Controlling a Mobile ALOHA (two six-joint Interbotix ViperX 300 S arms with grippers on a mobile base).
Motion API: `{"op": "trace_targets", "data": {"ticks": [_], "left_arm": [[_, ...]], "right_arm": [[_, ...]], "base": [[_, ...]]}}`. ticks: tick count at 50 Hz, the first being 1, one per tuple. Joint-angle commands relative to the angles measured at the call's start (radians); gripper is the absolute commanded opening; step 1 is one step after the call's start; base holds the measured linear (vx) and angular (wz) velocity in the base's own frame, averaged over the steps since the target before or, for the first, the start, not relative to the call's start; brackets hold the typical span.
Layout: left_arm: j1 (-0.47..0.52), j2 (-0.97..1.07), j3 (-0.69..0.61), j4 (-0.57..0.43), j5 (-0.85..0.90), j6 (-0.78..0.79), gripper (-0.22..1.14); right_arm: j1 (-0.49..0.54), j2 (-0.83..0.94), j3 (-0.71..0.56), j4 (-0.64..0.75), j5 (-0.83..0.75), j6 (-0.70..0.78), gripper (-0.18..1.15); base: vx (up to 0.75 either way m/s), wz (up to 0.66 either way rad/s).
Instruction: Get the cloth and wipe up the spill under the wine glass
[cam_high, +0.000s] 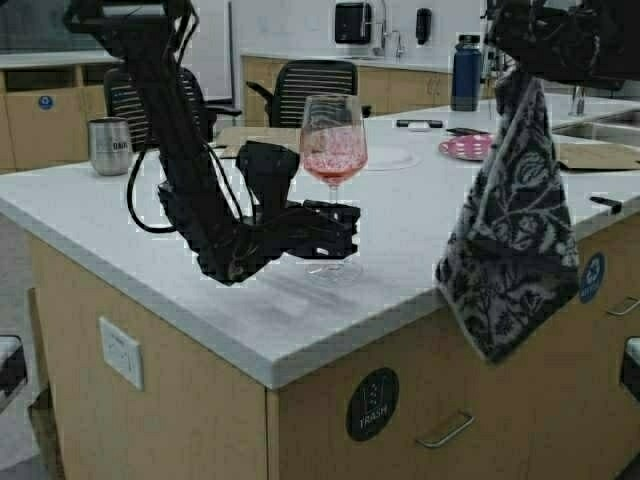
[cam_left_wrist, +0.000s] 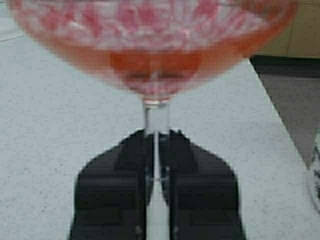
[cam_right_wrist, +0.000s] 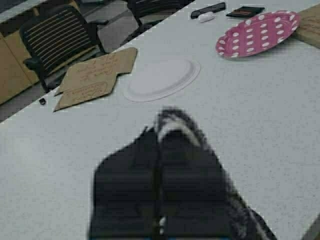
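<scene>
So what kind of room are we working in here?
Likely an office break-room kitchen: a white island counter with a trash cupboard, a sink at right, and mesh office chairs behind.

High view overlooks the counter from behind; both wrist views skim it closely

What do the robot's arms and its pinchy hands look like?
Both arms are black all over. The left arm is made of chunky jointed pieces, with thin black cables looping along it. The left gripper has two broad, flat black fingers with rounded shoulders that narrow toward the tips. The right gripper looks the same: two wide, blocky black fingers. I see no markings on them.
</scene>
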Motion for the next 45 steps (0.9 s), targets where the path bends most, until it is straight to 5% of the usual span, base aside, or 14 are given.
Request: {"op": "trace_targets", "data": {"ticks": [1,7,23,45], "left_arm": [[-0.003,-0.011,-0.029,0.002,-0.003,0.002,0.32],[-0.003,-0.005,-0.026,0.002,-0.003,0.003,0.42],[-0.003,-0.009,-0.021,0.000,-0.015,0.000,0.94],[0.011,-0.081,0.201,-0.041,-0.218,0.014,0.96]], "right_arm": [[-0.002,-0.031,-0.011,-0.009,-0.015,-0.003,0.06],[-0.002,-0.029,-0.008,-0.012,-0.015,-0.003,0.06],[-0.002,-0.015,-0.002,-0.015,-0.015,-0.002,0.06],[-0.002,-0.017,0.049,-0.025,-0.017,0.005,0.06]], "base": [[0.00,0.00],[0.00,0.00],[0.00,0.00],[0.00,0.00]]}}
